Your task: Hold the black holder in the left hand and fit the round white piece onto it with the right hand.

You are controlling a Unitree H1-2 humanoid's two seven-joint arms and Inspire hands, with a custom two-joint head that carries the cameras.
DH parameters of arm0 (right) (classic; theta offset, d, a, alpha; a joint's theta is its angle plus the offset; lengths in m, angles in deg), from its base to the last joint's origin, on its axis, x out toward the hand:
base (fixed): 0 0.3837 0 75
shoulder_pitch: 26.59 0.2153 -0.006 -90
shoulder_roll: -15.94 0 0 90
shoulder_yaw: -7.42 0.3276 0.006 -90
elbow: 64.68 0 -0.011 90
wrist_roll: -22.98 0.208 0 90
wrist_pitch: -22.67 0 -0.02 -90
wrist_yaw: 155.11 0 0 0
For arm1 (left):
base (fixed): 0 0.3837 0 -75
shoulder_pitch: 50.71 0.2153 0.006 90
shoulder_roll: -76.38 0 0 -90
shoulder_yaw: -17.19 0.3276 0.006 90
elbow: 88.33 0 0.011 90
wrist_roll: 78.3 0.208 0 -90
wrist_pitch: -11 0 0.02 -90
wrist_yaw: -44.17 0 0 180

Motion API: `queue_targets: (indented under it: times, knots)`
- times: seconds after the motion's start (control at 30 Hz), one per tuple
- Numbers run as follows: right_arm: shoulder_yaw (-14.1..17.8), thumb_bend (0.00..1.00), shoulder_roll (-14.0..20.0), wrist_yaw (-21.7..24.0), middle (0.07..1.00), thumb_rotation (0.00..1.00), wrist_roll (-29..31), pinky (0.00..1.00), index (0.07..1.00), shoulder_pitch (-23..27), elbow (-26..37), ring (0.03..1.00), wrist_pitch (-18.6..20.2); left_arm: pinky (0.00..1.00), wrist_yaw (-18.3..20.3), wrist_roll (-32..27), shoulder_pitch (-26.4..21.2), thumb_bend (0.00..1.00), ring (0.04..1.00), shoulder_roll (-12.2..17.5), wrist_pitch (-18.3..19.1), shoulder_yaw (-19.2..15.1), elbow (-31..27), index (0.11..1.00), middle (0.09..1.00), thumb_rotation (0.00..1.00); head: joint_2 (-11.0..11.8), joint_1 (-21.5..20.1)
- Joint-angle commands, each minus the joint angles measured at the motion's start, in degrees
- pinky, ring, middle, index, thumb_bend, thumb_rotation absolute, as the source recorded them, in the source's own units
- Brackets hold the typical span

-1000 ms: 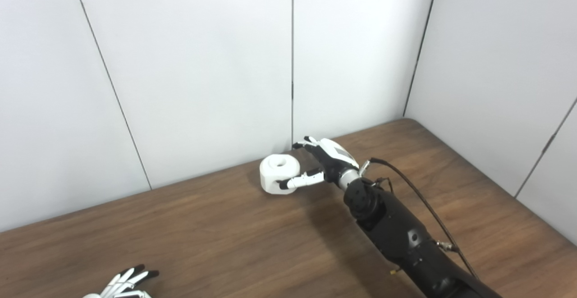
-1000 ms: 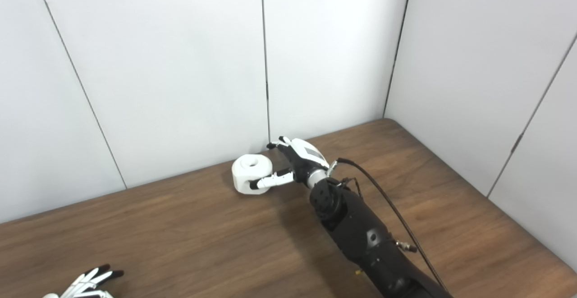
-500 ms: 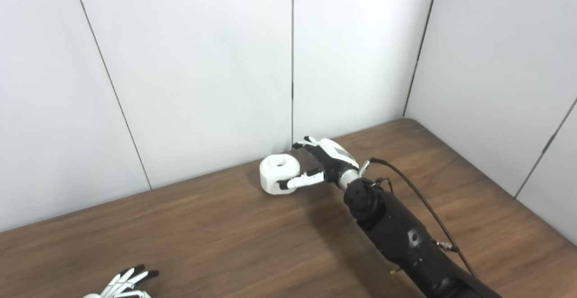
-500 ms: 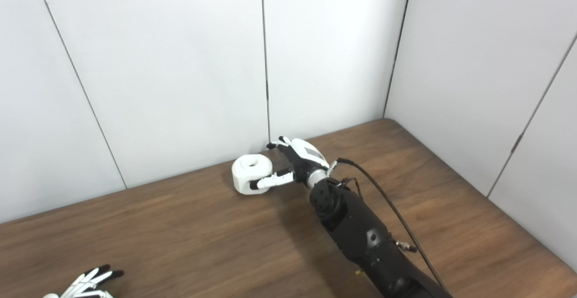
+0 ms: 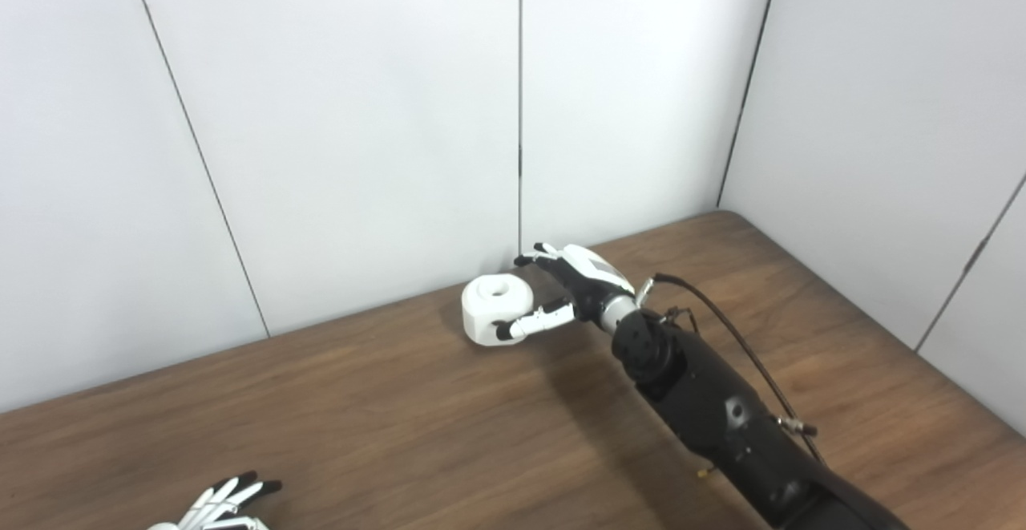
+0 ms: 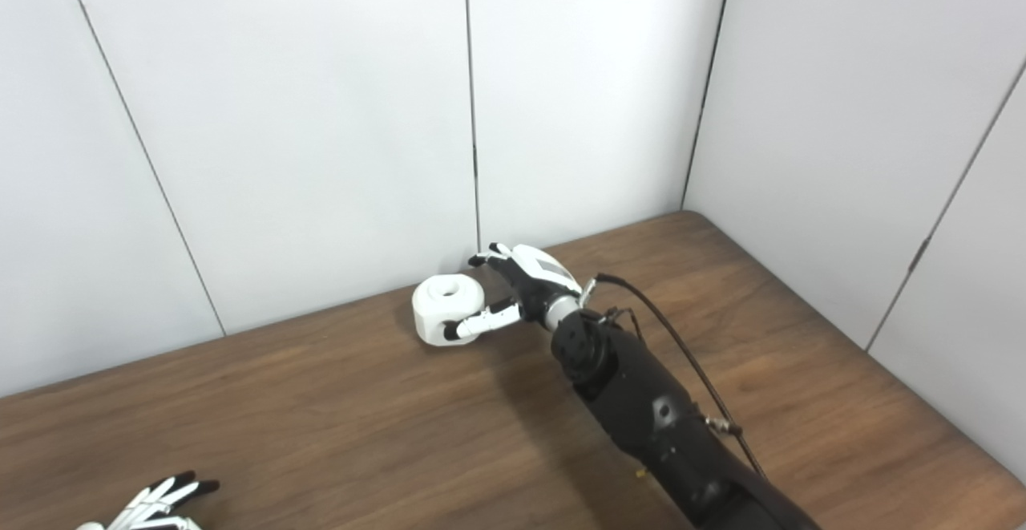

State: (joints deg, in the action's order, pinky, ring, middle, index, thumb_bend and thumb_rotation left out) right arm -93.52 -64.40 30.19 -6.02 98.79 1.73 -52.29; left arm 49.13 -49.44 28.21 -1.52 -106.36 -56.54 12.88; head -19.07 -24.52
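The round white piece (image 5: 495, 305), a short cylinder with a hole in its top, sits on the wooden table (image 5: 361, 418) near the back wall. My right hand (image 5: 571, 289) is at its right side, open, with the thumb along the piece's front and the other fingers (image 5: 531, 258) spread behind it. My left hand (image 5: 220, 506) lies at the bottom left edge, fingers spread, holding nothing. No black holder shows in either view.
White wall panels (image 5: 361, 113) close off the table's back and right side, meeting in a corner at the far right. A black cable (image 5: 721, 325) runs along my right forearm.
My right hand has shifted slightly left toward the white piece, while the forearm's near end has swung slightly right. The piece and the left hand have stayed put.
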Motion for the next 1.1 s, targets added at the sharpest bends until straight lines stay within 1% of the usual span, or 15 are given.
queue_targets:
  times: [0.0, 0.3, 0.5, 0.73, 0.87, 1.0, 1.07]
  knots:
    - [-0.02, 1.0, 1.88, 0.08, 1.0, 0.5, -0.27, 0.99, 0.864, 4.01, 0.48, 1.0, -2.59, 1.0, 0.88, 2.64, 0.57, 0.52, 0.967, 0.82, 1.69, 0.1, 0.34, 0.479, 0.892, 0.05, 0.0, 0.04]
    - [-0.54, 1.0, 1.97, 0.65, 1.0, 0.47, -0.04, 1.0, 0.838, 4.72, -0.5, 1.0, -3.27, 1.0, 1.36, 2.8, 1.16, 0.52, 0.965, 0.76, 2.56, -0.19, -0.65, 0.479, 0.892, 0.05, -0.17, 0.25]
    - [-0.89, 1.0, 2.09, 0.77, 1.0, 0.46, -0.26, 1.0, 0.798, 4.93, -0.86, 1.0, -3.72, 1.0, 1.48, 2.68, 1.32, 0.52, 0.967, 0.81, 2.84, -0.1, -1.02, 0.479, 0.894, 0.05, -0.34, 0.45]
    - [-1.66, 1.0, 2.41, 2.04, 1.0, 0.48, -0.74, 1.0, 0.79, 5.05, -0.57, 1.0, -3.65, 1.0, 1.6, 2.91, 1.42, 0.52, 0.962, 0.8, 3.34, -0.08, -1.47, 0.479, 0.893, 0.05, -0.51, 0.59]
    - [-2.08, 1.0, 2.39, 1.97, 1.0, 0.47, -1.13, 0.99, 0.776, 5.07, -0.57, 1.0, -3.86, 1.0, 1.28, 2.87, 1.53, 0.52, 0.959, 0.78, 2.81, -0.13, -1.39, 0.479, 0.891, 0.05, -0.65, 0.69]
    - [-2.22, 0.95, 2.18, 1.26, 1.0, 0.45, -1.46, 0.98, 0.739, 4.87, -0.74, 1.0, -4.75, 1.0, 1.35, 3.09, 1.63, 0.52, 0.961, 0.8, 3.07, -0.11, -1.48, 0.479, 0.892, 0.05, -0.71, 0.83]
    - [-2.07, 0.88, 1.89, -0.15, 0.991, 0.43, -1.73, 0.97, 0.692, 4.51, -1.03, 1.0, -6.02, 1.0, 1.35, 3.01, 1.78, 0.52, 0.963, 0.73, 3.25, -0.18, -1.71, 0.479, 0.893, 0.05, -0.77, 0.89]
